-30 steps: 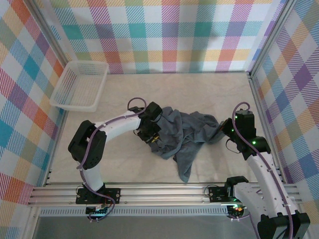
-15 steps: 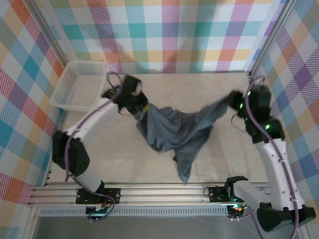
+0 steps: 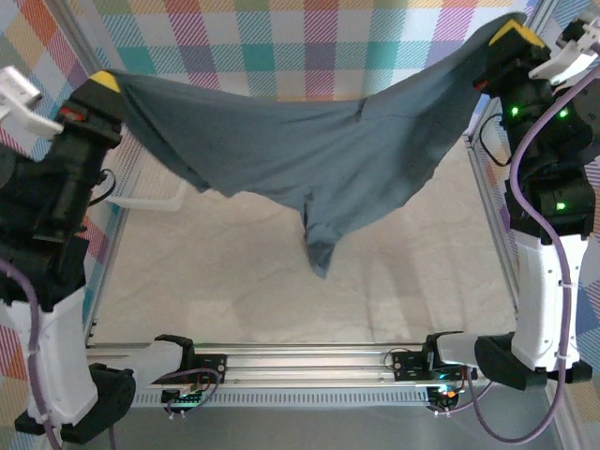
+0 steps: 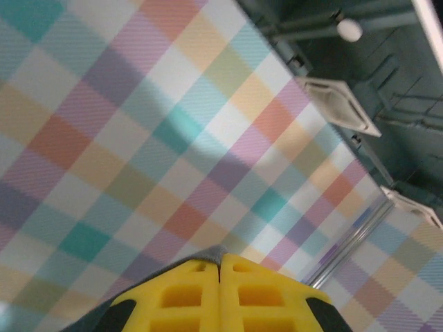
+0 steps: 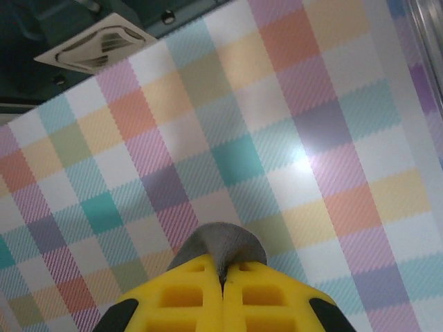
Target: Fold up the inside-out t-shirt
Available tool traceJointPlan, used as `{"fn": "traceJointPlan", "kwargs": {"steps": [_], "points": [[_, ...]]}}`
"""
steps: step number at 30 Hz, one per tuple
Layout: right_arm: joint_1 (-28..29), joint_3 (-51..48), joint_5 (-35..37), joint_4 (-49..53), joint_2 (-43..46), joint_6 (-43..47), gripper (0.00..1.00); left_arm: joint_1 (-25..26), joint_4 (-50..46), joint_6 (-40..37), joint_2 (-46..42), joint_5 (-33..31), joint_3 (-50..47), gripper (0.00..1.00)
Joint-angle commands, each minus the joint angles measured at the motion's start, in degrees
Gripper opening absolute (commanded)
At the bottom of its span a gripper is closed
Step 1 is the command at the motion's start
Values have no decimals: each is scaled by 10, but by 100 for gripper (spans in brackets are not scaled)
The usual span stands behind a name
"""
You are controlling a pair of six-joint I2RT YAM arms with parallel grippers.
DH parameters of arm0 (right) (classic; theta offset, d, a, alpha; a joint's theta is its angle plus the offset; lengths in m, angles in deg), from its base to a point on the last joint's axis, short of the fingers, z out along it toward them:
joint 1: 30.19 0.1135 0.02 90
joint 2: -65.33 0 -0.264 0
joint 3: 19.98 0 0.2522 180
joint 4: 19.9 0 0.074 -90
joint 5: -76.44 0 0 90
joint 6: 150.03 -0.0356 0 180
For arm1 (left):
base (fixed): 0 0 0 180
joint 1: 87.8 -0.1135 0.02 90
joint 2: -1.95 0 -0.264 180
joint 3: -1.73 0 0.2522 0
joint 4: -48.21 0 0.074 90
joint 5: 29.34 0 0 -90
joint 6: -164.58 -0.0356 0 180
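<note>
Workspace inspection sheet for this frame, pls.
Surface: beige table, faint creases.
Job's things: t-shirt hangs stretched in the air between both claws, a tail drooping mid-span.
Clutter: white basket at far left, partly hidden behind the shirt.
Claws: left claw shut on one shirt end; right claw shut on the other.
Cables: purple cables run along both arms, no snag seen.
Surroundings: plaid walls; metal rail at near edge.
</note>
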Motion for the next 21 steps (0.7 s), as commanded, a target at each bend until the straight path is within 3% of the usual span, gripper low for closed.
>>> {"fn": "traceJointPlan", "kwargs": {"steps": [1,6,13,21], "points": [[-3,97,-17,-57,-21,46,0,0,16,-36,11,-47,23,0],[-3,204,-30,-60,-47,63,0,0,-34,-35,25,-74,78,0],[-3,220,12,-104,-51,118,0,-1,-112,-27,65,-136,124,0],[-4,219,57,-98,-150,147,0,-4,-114,-30,179,-91,109,0]]}}
